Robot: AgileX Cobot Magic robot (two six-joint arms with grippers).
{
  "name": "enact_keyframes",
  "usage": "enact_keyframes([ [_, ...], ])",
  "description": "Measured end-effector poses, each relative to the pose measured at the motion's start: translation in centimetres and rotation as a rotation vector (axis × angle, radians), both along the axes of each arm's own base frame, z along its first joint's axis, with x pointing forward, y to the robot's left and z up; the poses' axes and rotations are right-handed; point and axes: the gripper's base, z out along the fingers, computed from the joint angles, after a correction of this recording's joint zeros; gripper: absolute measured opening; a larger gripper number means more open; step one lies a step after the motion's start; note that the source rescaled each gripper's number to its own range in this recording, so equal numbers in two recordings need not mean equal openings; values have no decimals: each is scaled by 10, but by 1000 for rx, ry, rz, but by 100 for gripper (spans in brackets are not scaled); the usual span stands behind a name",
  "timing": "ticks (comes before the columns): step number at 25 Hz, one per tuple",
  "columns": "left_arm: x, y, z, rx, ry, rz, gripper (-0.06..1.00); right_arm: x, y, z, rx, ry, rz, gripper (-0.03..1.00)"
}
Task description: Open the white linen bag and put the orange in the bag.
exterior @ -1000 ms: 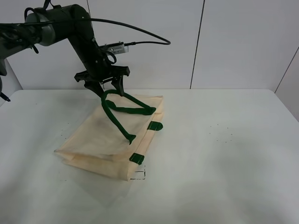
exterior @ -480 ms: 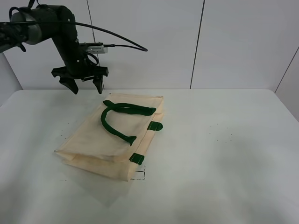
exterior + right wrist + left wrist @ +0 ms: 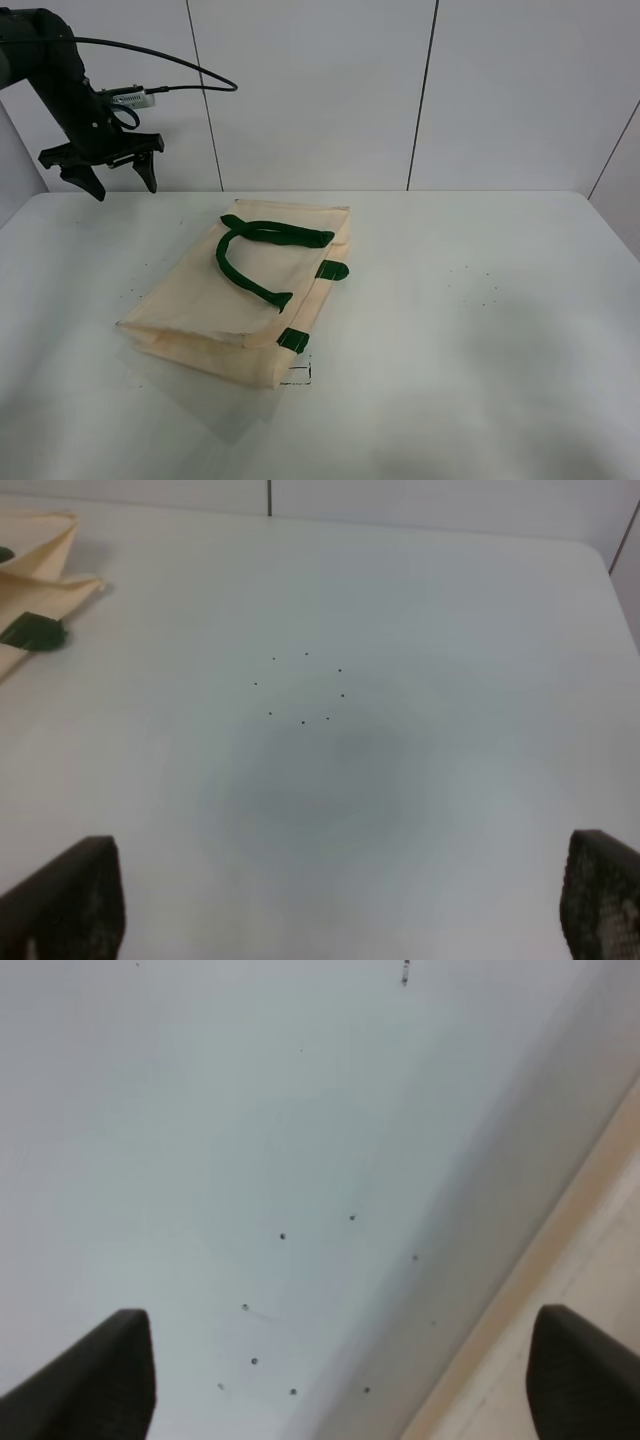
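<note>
The white linen bag [image 3: 245,290] lies flat on the table, its two dark green handles [image 3: 255,250] resting on top. My left gripper [image 3: 110,178] is open and empty, up at the far left beyond the bag; its wrist view shows both fingertips [image 3: 95,1375] wide apart over bare table, with a strip of the bag [image 3: 575,1260] at one edge. My right gripper [image 3: 335,905] is open and empty over bare table; the bag's corner [image 3: 45,565] shows in its wrist view. The right arm is outside the high view. The orange is out of view.
The white table [image 3: 480,330] stretches to the right of the bag, with small dark specks [image 3: 475,285]. A small black square mark [image 3: 297,373] sits by the bag's near corner. A white panelled wall [image 3: 420,90] stands behind the table.
My left gripper has let go of the green handle, which dropped flat onto the bag. The left arm has swung far to the left, away from the bag.
</note>
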Motion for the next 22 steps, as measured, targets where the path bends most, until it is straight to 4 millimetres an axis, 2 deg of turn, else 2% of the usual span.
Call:
enact_keyframes([
  [5,-11,-5,24,-20,-37,-8,93,0,0,0,0,0,0,100],
  [9,-40,-5,55,22,-62,-18,93,0,0,0,0,0,0,100],
  [15,-109,-1,93,66,-74,-60,93,0,0,0,0,0,0,100],
  [19,-166,0,105,87,-71,-129,93,0,0,0,0,0,0,100],
  [22,-208,1,105,99,-64,-175,93,0,0,0,0,0,0,100],
])
